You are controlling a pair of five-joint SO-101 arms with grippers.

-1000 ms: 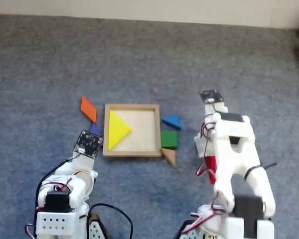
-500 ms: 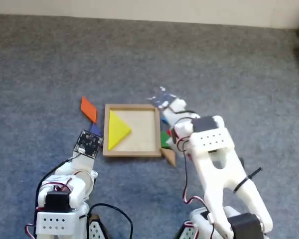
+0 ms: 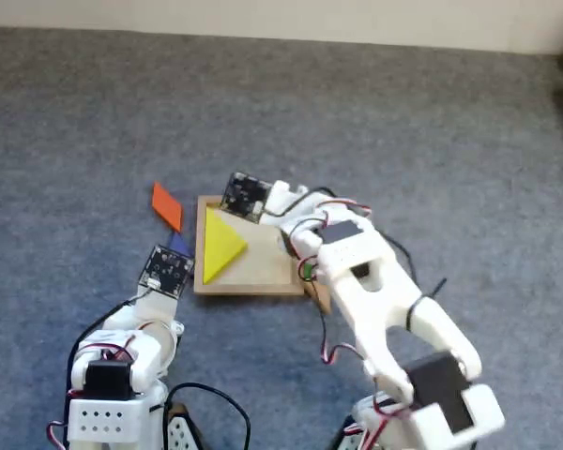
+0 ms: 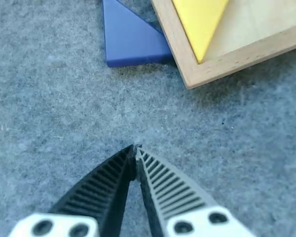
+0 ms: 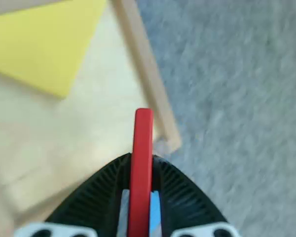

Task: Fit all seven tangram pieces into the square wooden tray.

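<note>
The square wooden tray [image 3: 247, 287] lies mid-carpet with a yellow triangle [image 3: 220, 246] in its left half. My right arm [image 3: 347, 258] stretches across the tray's far right part. My right gripper [image 5: 142, 159] is shut on a red piece [image 5: 143, 131], held edge-on above the tray floor near the tray's corner [image 5: 160, 136]; the yellow triangle [image 5: 44, 44] lies beyond it. My left gripper [image 4: 135, 149] is shut and empty, low over the carpet just outside the tray's left corner [image 4: 197, 76]. A dark blue triangle [image 4: 130, 37] rests against that tray side.
An orange piece [image 3: 166, 206] lies on the carpet left of the tray, beyond the dark blue triangle [image 3: 180, 243]. A green piece [image 3: 307, 271] and a tan triangle [image 3: 321, 296] peek out beside the tray's right edge under the right arm. Open carpet lies beyond.
My right arm has swung left from the carpet right of the tray to above the tray, carrying the red piece. The left arm has stayed put.
</note>
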